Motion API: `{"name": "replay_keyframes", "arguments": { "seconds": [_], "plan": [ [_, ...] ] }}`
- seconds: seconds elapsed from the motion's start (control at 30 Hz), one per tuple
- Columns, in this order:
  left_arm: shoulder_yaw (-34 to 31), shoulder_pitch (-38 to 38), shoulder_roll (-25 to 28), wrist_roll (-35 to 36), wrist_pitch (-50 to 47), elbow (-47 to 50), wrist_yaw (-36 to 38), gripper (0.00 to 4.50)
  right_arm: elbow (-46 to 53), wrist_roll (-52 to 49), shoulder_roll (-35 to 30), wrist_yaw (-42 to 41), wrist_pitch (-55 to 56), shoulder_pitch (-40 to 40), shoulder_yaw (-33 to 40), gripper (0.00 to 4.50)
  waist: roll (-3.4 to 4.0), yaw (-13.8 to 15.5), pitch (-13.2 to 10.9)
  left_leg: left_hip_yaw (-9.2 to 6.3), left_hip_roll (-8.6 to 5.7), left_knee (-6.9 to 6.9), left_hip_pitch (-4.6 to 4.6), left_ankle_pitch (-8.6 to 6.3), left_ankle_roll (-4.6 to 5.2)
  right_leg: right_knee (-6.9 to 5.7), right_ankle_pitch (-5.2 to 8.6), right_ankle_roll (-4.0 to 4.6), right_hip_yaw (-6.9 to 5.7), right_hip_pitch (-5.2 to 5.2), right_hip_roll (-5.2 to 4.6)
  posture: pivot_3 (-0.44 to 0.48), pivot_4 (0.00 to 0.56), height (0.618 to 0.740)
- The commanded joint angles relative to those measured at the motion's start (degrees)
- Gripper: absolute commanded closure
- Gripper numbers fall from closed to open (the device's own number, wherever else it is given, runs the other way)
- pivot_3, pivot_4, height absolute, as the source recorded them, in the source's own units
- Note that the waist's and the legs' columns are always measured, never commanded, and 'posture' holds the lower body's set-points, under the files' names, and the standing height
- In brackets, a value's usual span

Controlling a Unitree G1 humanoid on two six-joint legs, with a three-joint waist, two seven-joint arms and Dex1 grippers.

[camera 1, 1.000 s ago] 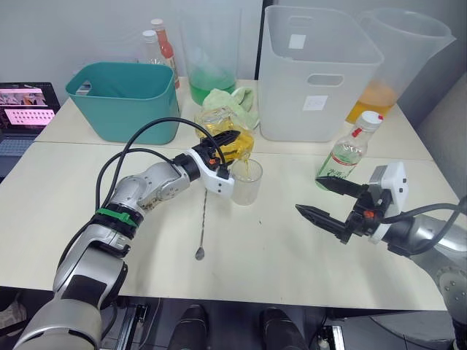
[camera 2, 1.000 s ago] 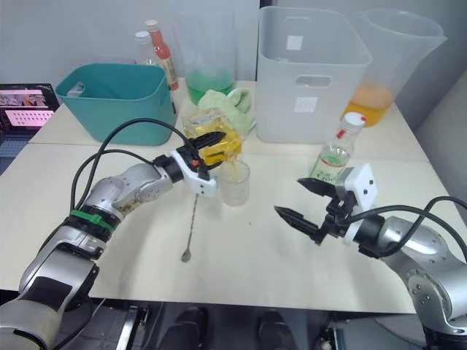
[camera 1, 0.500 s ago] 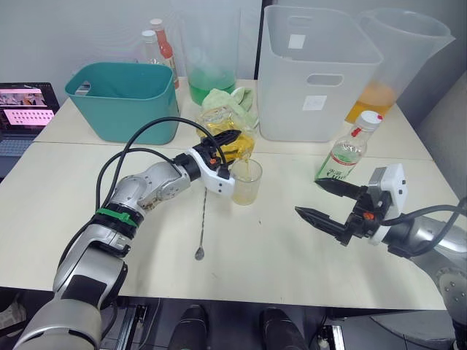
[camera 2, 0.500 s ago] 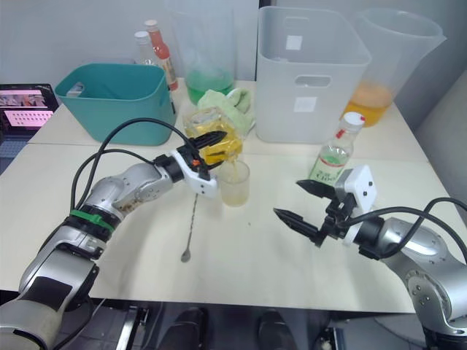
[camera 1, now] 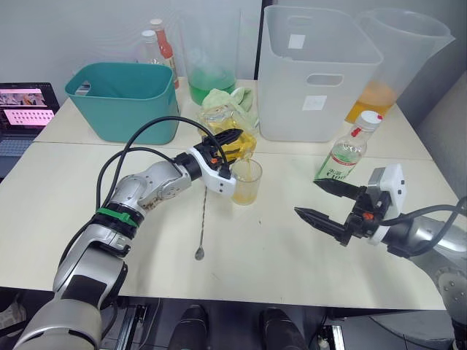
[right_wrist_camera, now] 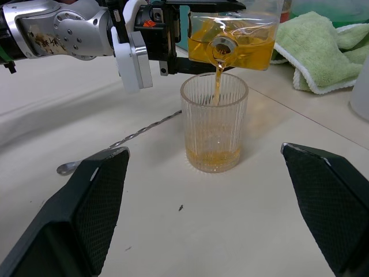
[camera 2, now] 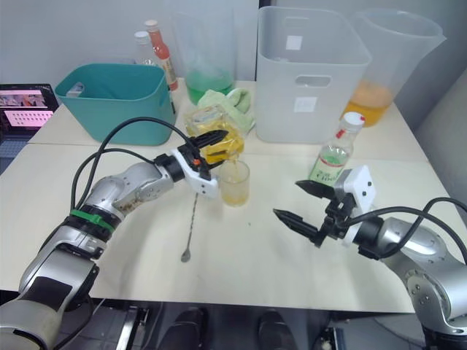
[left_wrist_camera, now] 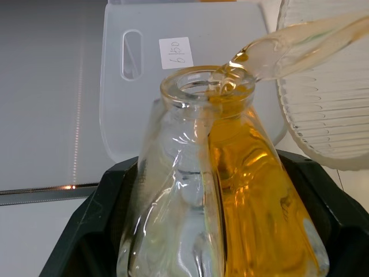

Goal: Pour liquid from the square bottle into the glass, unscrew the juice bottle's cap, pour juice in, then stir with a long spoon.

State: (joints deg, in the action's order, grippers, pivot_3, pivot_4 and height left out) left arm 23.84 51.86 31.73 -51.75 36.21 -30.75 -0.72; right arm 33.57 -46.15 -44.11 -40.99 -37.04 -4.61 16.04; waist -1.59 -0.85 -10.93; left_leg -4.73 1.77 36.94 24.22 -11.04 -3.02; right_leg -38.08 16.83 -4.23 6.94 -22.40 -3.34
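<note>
Left gripper (camera 1: 228,140): clamped on the square bottle (camera 1: 232,138), one black finger on each side of its body, as the left wrist view shows; it holds the bottle tipped on its side, neck toward the glass.
Square bottle: in the left gripper's grasp, its open mouth (left_wrist_camera: 207,86) just above the rim of the glass, no stopper in it; a thin stream of yellow liquid (right_wrist_camera: 218,83) runs from the mouth into the glass.
Glass (camera 1: 246,182): a ribbed clear tumbler standing upright on the table (camera 1: 66,197), just beyond and below the left gripper's fingertips; a shallow layer of yellow liquid lies at its bottom.
Long spoon (camera 1: 203,219): flat on the table beneath the left gripper's wrist, its stem running from beside the glass back toward the robot, its small bowl at the near end.
Right gripper (camera 1: 326,204): fingers spread wide, holding nothing, hovering low over the table, tips pointing toward the glass and well apart from it.
Juice bottle (camera 1: 349,149): upright just behind the right gripper's far finger, white cap (camera 1: 371,117) on; whether finger and bottle touch cannot be told.
Green towel (right_wrist_camera: 323,49): crumpled behind the square bottle, on the far side of the left gripper.
</note>
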Motion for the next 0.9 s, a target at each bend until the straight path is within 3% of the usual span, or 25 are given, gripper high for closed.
{"name": "replay_keyframes", "arguments": {
  "seconds": [0.03, 0.6, 0.73, 0.9],
  "plan": [
    [-2.0, 3.2, 0.2, 1.3, -0.4, 4.5, -2.0, 1.68, 0.7, -0.1, 0.0, 0.0, 0.8, -1.1, 0.3, 0.03, 0.00, 0.0, 0.0, 0.00, 0.00, 0.00, 0.00, 0.00, 0.00, 0.00, 0.00, 0.00, 0.00, 0.00, 0.00, 0.000, 0.150, 0.740],
    [-7.1, 1.1, -2.0, 17.3, -3.0, 5.5, 7.2, 1.68, -0.7, 0.3, -0.5, -0.1, 0.3, -3.6, -1.2, 0.03, 0.00, -0.2, 0.0, 0.00, -0.01, 0.01, -0.02, 0.00, 0.00, -0.03, 0.00, 0.00, 0.01, 0.00, -0.01, 0.000, 0.150, 0.740],
    [-14.1, 0.3, -6.7, 32.7, -12.4, 5.7, 13.4, 1.68, -1.3, 0.4, -0.8, -1.1, 0.2, -4.3, -1.8, 0.03, 0.00, 0.0, 0.0, 0.00, -0.01, 0.03, 0.00, 0.01, 0.00, -0.04, 0.00, 0.00, 0.00, 0.00, -0.02, 0.000, 0.150, 0.740],
    [-20.7, -0.8, -9.3, 43.9, -23.4, 9.4, 18.5, 1.68, -2.2, 0.4, -0.8, -2.1, 0.3, -5.5, -2.5, 0.03, 0.00, -0.5, 0.0, -0.03, 0.01, 0.08, -0.02, 0.01, 0.01, -0.09, 0.00, 0.00, -0.02, 0.00, 0.00, 0.000, 0.150, 0.740]
  ]
}}
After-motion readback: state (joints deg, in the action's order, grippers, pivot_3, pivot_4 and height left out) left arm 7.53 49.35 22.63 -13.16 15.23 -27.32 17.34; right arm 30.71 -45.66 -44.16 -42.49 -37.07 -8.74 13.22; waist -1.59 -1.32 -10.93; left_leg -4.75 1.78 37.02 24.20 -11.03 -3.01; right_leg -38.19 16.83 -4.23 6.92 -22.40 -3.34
